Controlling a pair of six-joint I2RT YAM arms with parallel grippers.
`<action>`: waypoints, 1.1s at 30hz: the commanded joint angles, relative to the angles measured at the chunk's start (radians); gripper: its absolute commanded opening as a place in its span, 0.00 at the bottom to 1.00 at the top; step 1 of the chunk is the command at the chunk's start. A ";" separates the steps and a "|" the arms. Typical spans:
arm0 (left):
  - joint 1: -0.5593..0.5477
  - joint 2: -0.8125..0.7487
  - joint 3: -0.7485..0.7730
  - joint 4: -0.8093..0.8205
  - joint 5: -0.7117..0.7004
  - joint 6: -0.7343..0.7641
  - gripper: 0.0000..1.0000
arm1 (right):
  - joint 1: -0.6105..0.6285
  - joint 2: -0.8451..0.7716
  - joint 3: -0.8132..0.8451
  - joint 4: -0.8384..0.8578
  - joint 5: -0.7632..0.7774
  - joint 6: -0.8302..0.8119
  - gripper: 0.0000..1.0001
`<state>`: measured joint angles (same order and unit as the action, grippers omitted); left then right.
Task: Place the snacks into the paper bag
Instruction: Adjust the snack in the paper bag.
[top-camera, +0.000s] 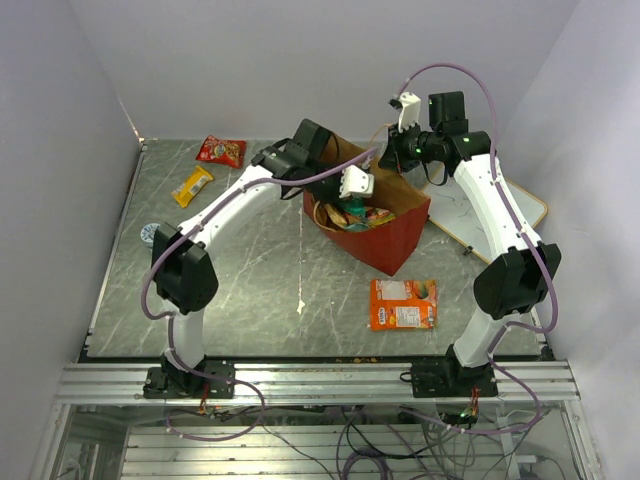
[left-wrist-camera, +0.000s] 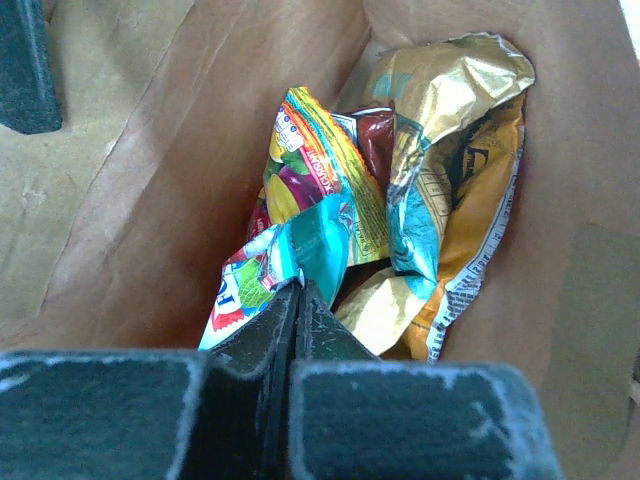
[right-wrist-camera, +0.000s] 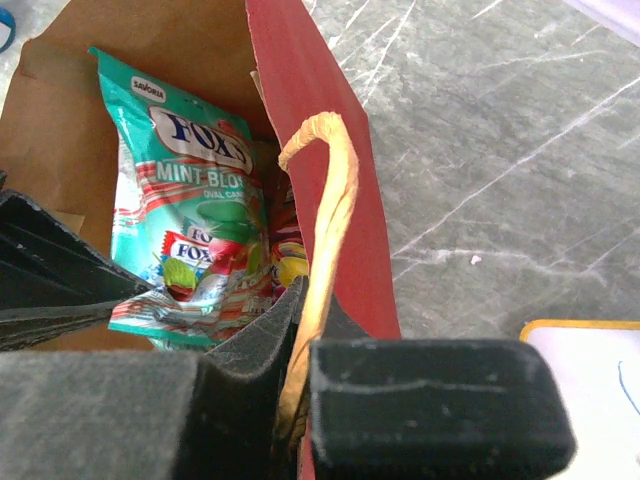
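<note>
At far left lie a yellow packet (top-camera: 192, 185) and a red packet (top-camera: 221, 151). The left gripper (left-wrist-camera: 300, 288) reaches into the bag (top-camera: 385, 245), pinched closed on a teal packet (left-wrist-camera: 312, 245). Behind it sits a crumpled gold bag (left-wrist-camera: 450, 105), its print unreadable. Near, right of centre, lies an orange pack (top-camera: 403, 303). The right gripper (right-wrist-camera: 305, 310) clamps the bag's handle (right-wrist-camera: 332, 190), whose lower end is hidden between the fingers.
</note>
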<state>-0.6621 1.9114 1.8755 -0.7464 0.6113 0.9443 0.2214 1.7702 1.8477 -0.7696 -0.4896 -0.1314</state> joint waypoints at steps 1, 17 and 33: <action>-0.004 0.055 0.033 -0.059 0.015 -0.029 0.07 | -0.007 0.009 0.021 -0.005 -0.013 -0.003 0.00; -0.003 0.172 0.138 -0.011 0.044 -0.061 0.07 | -0.007 0.005 0.016 -0.004 -0.018 -0.002 0.00; -0.002 0.077 0.151 -0.048 0.070 -0.079 0.46 | -0.007 0.006 0.016 -0.006 -0.016 -0.002 0.00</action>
<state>-0.6621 2.0808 2.0418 -0.7605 0.6548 0.8951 0.2214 1.7710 1.8477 -0.7689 -0.4900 -0.1314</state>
